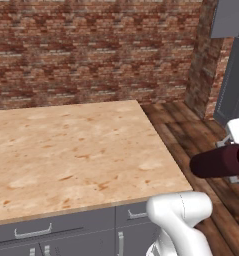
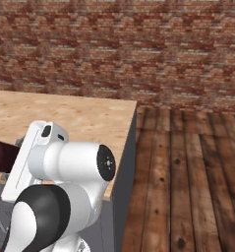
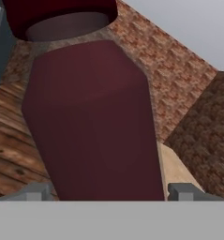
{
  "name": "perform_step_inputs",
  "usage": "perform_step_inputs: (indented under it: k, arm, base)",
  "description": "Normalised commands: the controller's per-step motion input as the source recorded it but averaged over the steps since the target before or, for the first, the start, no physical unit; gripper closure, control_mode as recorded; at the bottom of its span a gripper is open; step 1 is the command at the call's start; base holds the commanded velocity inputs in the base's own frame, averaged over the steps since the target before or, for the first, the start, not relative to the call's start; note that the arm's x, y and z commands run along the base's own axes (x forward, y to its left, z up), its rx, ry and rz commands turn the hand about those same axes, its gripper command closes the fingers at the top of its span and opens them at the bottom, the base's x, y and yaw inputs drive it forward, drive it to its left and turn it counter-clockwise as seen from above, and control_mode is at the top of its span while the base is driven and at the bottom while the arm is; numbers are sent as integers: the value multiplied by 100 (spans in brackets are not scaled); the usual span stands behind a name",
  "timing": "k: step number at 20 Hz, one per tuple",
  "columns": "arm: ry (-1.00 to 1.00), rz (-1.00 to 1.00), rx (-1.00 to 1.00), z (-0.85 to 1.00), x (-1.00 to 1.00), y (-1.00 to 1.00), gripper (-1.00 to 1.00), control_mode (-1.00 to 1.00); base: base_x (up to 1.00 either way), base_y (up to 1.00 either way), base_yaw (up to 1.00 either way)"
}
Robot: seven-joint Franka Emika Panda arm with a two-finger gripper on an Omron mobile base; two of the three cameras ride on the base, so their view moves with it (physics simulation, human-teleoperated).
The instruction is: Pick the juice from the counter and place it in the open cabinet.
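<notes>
Left base view: juice [image 1: 216, 161] at the right edge of the frame, lying near horizontal in mid-air, clear of the counter [image 1: 66, 150] and out over the plank floor [image 1: 191, 135] to its right. Gripper [image 1: 237, 159] at the far right margin, mostly cut off by the frame edge; white hand parts visible above and below the bottle's right end. Dark grey cabinet [image 1: 233, 85] in the upper right corner, well apart from the bottle; whether its door stands open cannot be told from this sliver.

Right base view: a small maroon patch of the bottle [image 2: 2, 153] at the left edge, behind the white arm [image 2: 65, 182], with the counter's wood-grain top [image 2: 89, 118] beyond and brick wall [image 2: 119, 49] across the upper half.

Hand view: bottle body [image 3: 92, 122] filling the centre, rising between the two grey fingertips [image 3: 36, 192] at lower left and lower right, each hard against a side of it. Fingers closed on the bottle, narrow enough to hold it.

Progress, as a judgement: pick done, bottle lifted off and carried past the counter's right edge. Left to do: the rest of the carry toward the cabinet, lining up with a shelf, setting down, letting go. Roughly half along.
</notes>
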Motion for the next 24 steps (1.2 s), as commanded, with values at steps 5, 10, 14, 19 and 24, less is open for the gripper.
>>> perform_step_inputs:
  k: [5, 10, 14, 19, 24]
  arm:
    - [0, 0, 0, 0, 0, 0, 100, 100]
    - [0, 0, 0, 0, 0, 0, 100, 100]
    - [0, 0, 0, 0, 0, 0, 100, 100]
    - [0, 0, 0, 0, 0, 0, 100, 100]
    - [0, 0, 0, 0, 0, 0, 100, 100]
  base:
    - [0, 0, 0]
    - [-30, -2, 0]
    - [-80, -19, 0]
    - [-86, -18, -2]
    - [-73, -3, 0]
